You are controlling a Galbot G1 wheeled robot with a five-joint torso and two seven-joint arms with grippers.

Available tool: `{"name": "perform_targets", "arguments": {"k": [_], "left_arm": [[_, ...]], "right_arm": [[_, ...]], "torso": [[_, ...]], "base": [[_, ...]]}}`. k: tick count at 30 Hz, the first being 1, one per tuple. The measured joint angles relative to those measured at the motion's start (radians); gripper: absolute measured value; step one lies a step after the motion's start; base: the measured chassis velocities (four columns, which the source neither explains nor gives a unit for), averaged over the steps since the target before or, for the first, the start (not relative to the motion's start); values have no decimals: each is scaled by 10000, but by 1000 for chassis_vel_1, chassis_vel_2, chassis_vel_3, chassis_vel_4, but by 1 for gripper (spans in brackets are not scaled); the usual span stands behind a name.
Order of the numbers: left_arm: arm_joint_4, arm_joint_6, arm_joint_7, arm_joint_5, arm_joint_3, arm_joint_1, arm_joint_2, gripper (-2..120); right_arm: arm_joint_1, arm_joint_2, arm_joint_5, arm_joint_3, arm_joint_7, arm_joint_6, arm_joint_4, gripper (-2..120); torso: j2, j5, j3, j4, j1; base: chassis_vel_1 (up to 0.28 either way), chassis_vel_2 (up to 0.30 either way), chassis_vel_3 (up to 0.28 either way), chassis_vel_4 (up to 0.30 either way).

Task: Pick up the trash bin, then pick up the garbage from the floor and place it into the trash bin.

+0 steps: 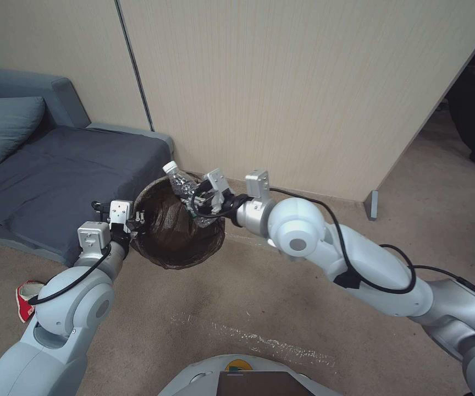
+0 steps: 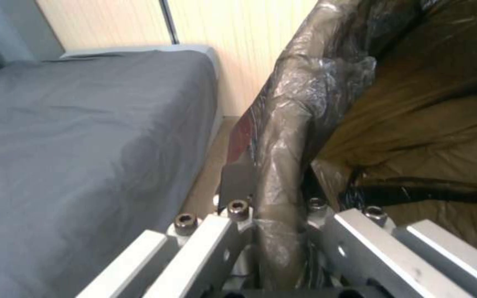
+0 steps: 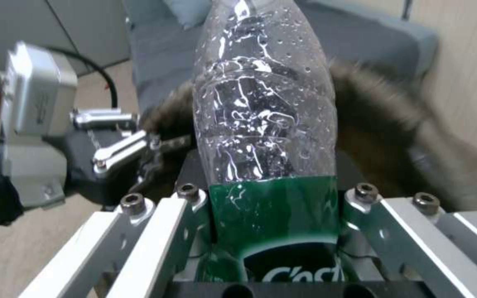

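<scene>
The right gripper (image 1: 207,202) was squeezed shut around the plastic bottle (image 1: 185,190), holding it by the green label near its bottom end (the label sat right between the two fingers in the right wrist view); the bottle (image 3: 263,120) stuck out past the fingertips and hung over the open mouth of the trash bin (image 1: 178,225). The left gripper (image 1: 133,219) was pinched tight on the bin's rim (image 2: 280,174), with the dark bag folded over it caught between the fingers; the bin was held up off the floor, just beside the right gripper and a bit below the bottle.

The bottle's long line ran from the right gripper out and away, up toward the wall; its white cap (image 1: 169,166) pointed away from the gripper, and its bottom end sat deep in the grip. The cap reached to about the far rim of the bin.

Things could have gone wrong from there; the bottle lay across the bin and not pointing down into it, so if it were let go like that, the cap end might have hit the rim and the bottle might have tipped out onto the floor. The left gripper held only a thin bit of rim and slippery bag; a bump from the bottle might have made the bin slip or swing. A red wrapper (image 1: 27,300) lay on the floor, well behind the left gripper.
</scene>
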Motion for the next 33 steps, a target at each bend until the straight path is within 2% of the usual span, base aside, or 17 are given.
{"name": "perform_targets", "arguments": {"k": [7, 10, 14, 27, 32, 33], "left_arm": [[-36, 0, 0, -80, -90, 46, 36, 0], [-45, 0, 0, -102, -138, 59, 31, 0], [-75, 0, -1, -111, -191, 70, 17, 0], [-98, 0, 12, -170, -283, 88, -1, 0], [-79, 0, 17, -170, -319, 80, -3, 0], [-79, 0, 17, -170, -319, 80, -3, 0]], "right_arm": [[-180, 627, -182, -614, 220, 100, -724, 28], [-297, 1474, -168, -853, 542, 162, -1483, 28], [-480, 2012, -373, -923, 574, 185, -2091, 28], [-719, 2624, -812, -896, 250, 197, -3329, 28], [-709, 2713, -851, -850, 272, 194, -3403, 49], [-709, 2713, -851, -850, 272, 194, -3403, 49]], "torso": [[0, 2, 0, 0, 0], [0, 2, 0, 1, 0], [0, 2, 0, 4, 0], [0, 2, 0, 2, 0], [0, 2, 0, 1, 0], [0, 2, 0, 1, 0]], "base": [[0, 0, 0, 0], [0, 0, 0, 0], [0, 0, 0, 0], [0, 0, 0, 0], [0, 0, 0, 0], [0, 0, 0, 0]]}}
